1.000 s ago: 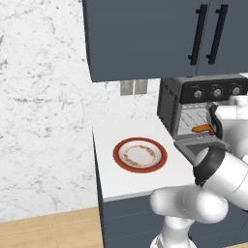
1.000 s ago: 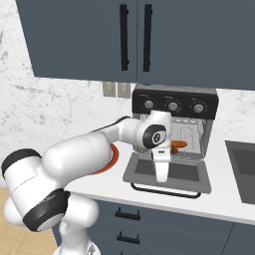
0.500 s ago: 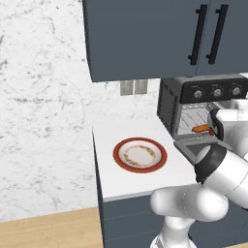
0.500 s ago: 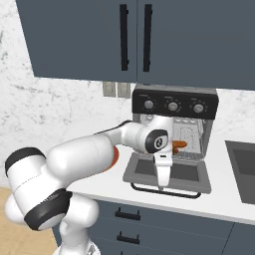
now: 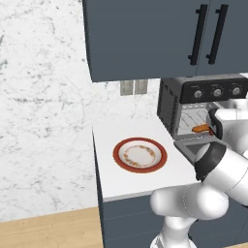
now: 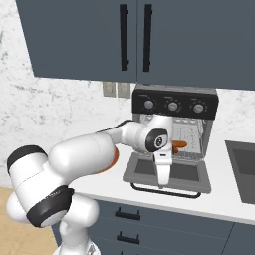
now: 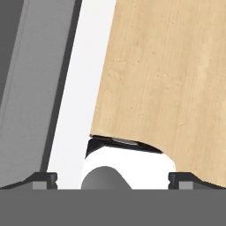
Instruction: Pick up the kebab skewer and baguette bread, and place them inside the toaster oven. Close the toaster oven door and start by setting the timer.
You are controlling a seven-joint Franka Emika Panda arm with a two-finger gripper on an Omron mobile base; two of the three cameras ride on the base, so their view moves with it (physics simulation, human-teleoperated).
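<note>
Left base view: toaster oven [image 5: 193, 104] sits at the right end of the white counter [image 5: 111, 174] under the dark cabinets, door [image 5: 191, 147] dropped flat, partly covered by the arm's wrist. Orange-brown baguette bread [image 5: 201, 129] lies on the rack inside the cavity, its right end hidden behind the arm. Red-rimmed plate [image 5: 140, 155] on the counter left of the oven, bare. Kebab skewer not distinguishable here. Right base view: oven front-on, three knobs [image 6: 172, 105] across the top panel, toaster oven door open and lying flat with its bar handle [image 6: 167, 191] at the front edge. The gripper [image 6: 163, 183] points straight down over the door glass, seen edge-on so finger spacing is unreadable; an orange tip of the baguette shows just right of the wrist, the rest blocked, and nothing inside the cavity reads clearly as a skewer. Plate almost wholly hidden behind the forearm. Hand view: looking down past the counter edge at wood floor [image 7: 176, 75], grey door surface at left; both fingertips [image 7: 42, 178] sit at opposite sides of the frame, jaws spread wide, nothing between them.
</note>
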